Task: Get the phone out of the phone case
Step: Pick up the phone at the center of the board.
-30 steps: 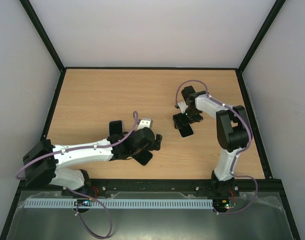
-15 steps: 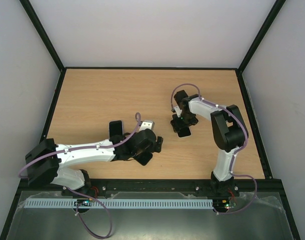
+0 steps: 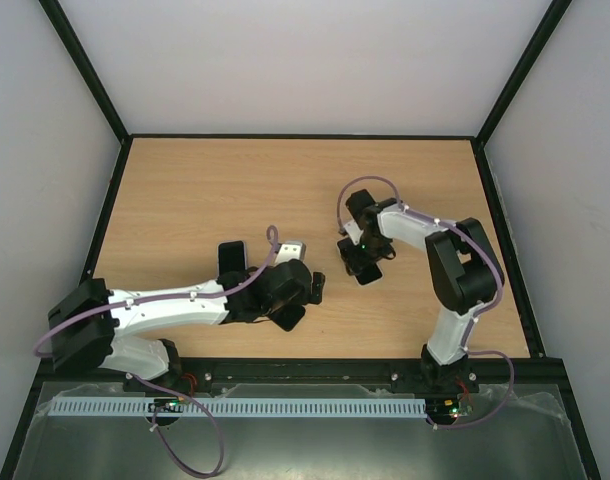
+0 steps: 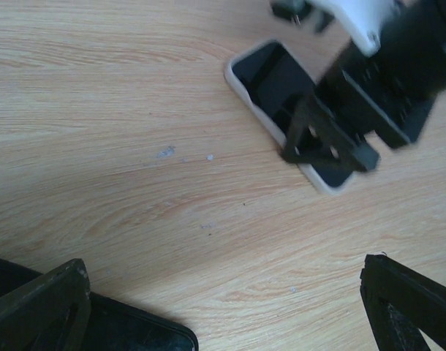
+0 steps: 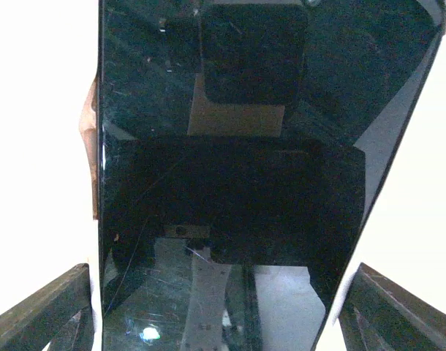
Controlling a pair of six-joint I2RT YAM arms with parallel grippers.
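Right end effector (image 5: 223, 272) spread around black flat phone (image 4: 270, 80) in pale blue soft case (image 4: 329, 183); left end effector (image 4: 224, 270) spread, empty.

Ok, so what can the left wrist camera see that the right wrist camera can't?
Only the left wrist camera: the pale rim of the phone case lying on the wooden table, another black phone at the bottom-left corner, and the left gripper with its fingers spread wide.
Only the right wrist camera: tiny scratches and reflections on the glass, seen very close up. Its sides are washed-out white.
Both: the phone and the right gripper straddling it.
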